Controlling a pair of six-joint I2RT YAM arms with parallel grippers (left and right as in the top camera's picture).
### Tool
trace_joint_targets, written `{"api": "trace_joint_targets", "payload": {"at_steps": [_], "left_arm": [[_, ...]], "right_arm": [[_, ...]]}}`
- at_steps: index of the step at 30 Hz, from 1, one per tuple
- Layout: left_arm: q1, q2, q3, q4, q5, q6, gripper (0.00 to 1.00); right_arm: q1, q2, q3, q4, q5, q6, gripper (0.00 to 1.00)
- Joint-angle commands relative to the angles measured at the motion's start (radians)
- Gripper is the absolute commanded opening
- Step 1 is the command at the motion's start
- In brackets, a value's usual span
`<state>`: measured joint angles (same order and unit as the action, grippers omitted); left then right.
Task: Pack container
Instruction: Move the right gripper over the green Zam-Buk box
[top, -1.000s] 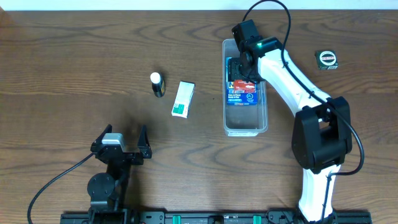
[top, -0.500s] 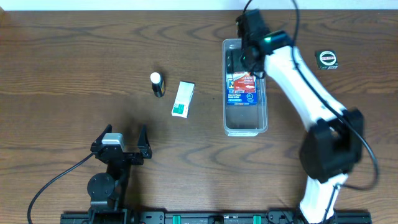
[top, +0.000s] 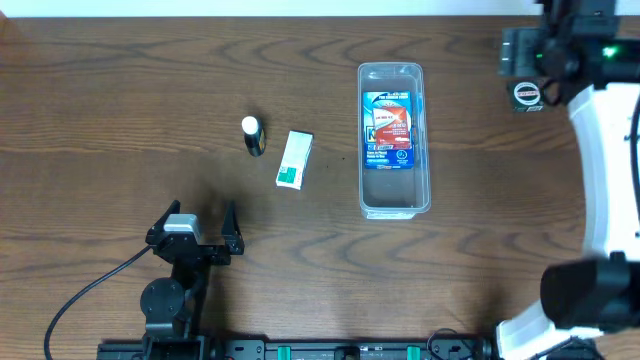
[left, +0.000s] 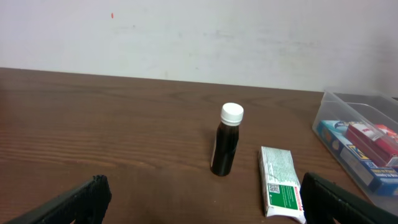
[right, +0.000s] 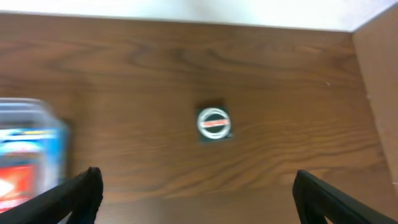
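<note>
Container lies right of centre on my overhead feed, its long side running away from the rig base, with clear walls and a rounded rim against the dark wooden table. Flat inside it I see a blue and red packet, lying toward the far end.

Left of the container and well apart from it, a green and white box lies flat. Just beside that, further left, stands a small dark bottle with a white cap, which my left wrist camera shows upright. Toward the far right corner a small dark square piece with a white ring on top rests on the table, apart from the container.

My right gripper hangs above that square piece. Its wrist camera looks down on it with both fingers spread wide at the lower corners, clamped on nothing. That picture is blurred, and the container shows only as a smear at its left edge.

My left gripper sits low near the base on the left side, well short of the bottle and box — fingers wide apart, holding nothing
</note>
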<state>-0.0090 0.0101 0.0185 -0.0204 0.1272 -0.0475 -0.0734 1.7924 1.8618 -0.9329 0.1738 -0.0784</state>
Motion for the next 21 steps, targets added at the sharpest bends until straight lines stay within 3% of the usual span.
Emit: {"api": "trace_joint_targets", "payload": {"at_steps": [1, 6, 12, 17, 21], "left_arm": [[0.004, -0.005, -0.014, -0.036, 0.015, 0.014, 0.98], [0.004, -0.005, -0.014, -0.036, 0.015, 0.014, 0.98], [0.004, -0.005, -0.014, -0.036, 0.015, 0.014, 0.98], [0.004, -0.005, -0.014, -0.036, 0.015, 0.014, 0.98], [0.004, -0.005, -0.014, -0.036, 0.015, 0.014, 0.98]], "right_arm": [[-0.078, 0.086, -0.016, 0.013, -0.103, -0.124, 0.97], [-0.167, 0.203, -0.016, 0.067, -0.155, -0.144, 0.99], [-0.219, 0.305, -0.016, 0.112, -0.335, -0.376, 0.99], [-0.226, 0.372, -0.016, 0.175, -0.343, -0.478, 0.99], [-0.226, 0.419, -0.016, 0.205, -0.339, -0.475, 0.99]]}}
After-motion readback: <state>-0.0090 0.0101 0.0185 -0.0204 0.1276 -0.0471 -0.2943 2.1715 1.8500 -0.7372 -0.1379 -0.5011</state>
